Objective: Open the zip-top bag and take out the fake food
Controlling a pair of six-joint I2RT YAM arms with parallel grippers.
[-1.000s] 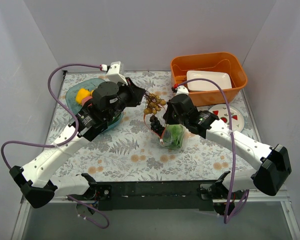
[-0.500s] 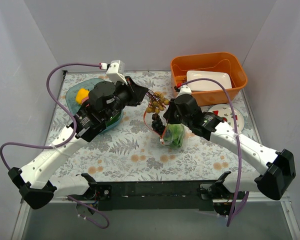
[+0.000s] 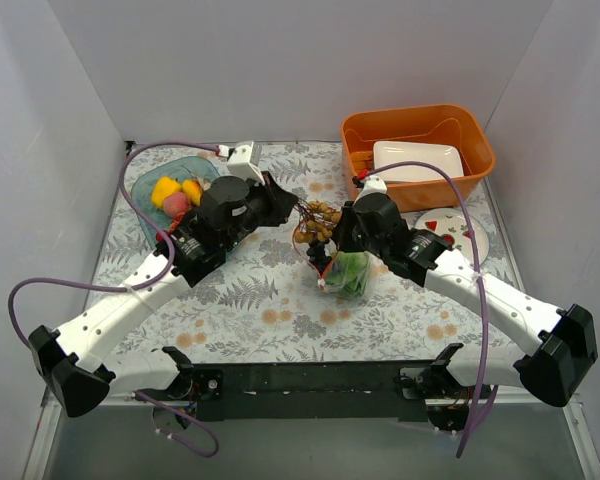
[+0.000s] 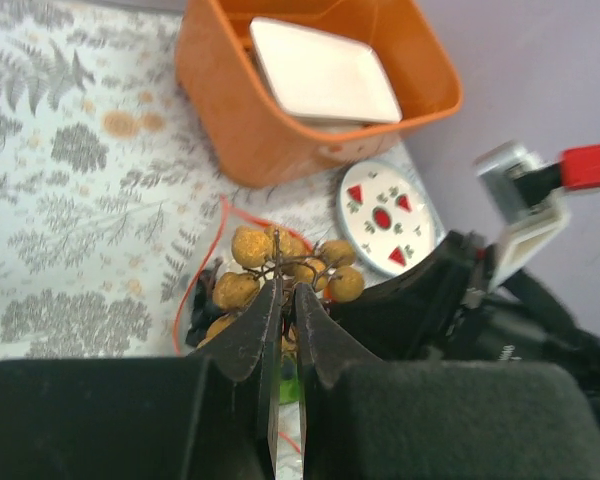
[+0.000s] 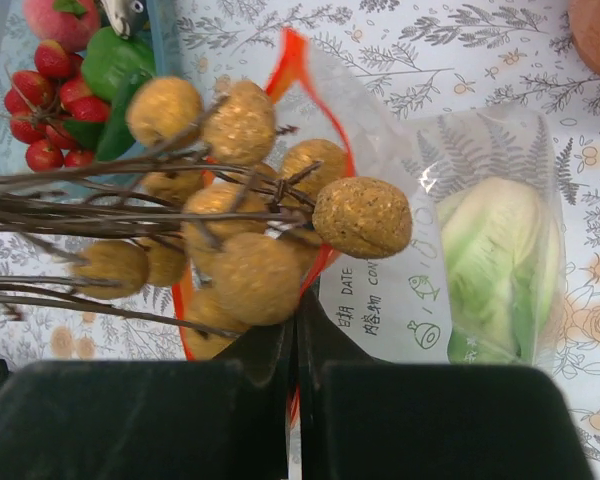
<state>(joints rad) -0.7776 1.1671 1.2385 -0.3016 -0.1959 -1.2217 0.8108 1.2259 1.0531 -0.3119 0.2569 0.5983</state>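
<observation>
The zip-top bag (image 3: 348,277) lies mid-table, its mouth with the red-orange zip strip (image 5: 292,55) open toward the far left. My right gripper (image 3: 325,250) (image 5: 298,305) is shut on the bag's zip edge. My left gripper (image 3: 296,208) (image 4: 285,290) is shut on the dark stems of the brown cluster (image 3: 318,218) (image 4: 248,246) (image 5: 255,275), holding it over the bag's mouth. The light-green lettuce (image 5: 490,260) (image 3: 353,268) is inside the bag. I cannot make out the cucumber.
An orange bin (image 3: 410,112) with a white dish (image 3: 415,160) stands at the far right. A white plate with red marks (image 3: 460,238) lies in front of it. A teal bowl (image 3: 145,185) at the far left holds a yellow pepper (image 3: 165,190), cherry tomatoes (image 5: 40,120) and a green pepper (image 5: 115,65).
My left arm has moved down and to the right with the brown cluster, uncovering the teal bowl. My right gripper has stayed shut on the bag's edge.
</observation>
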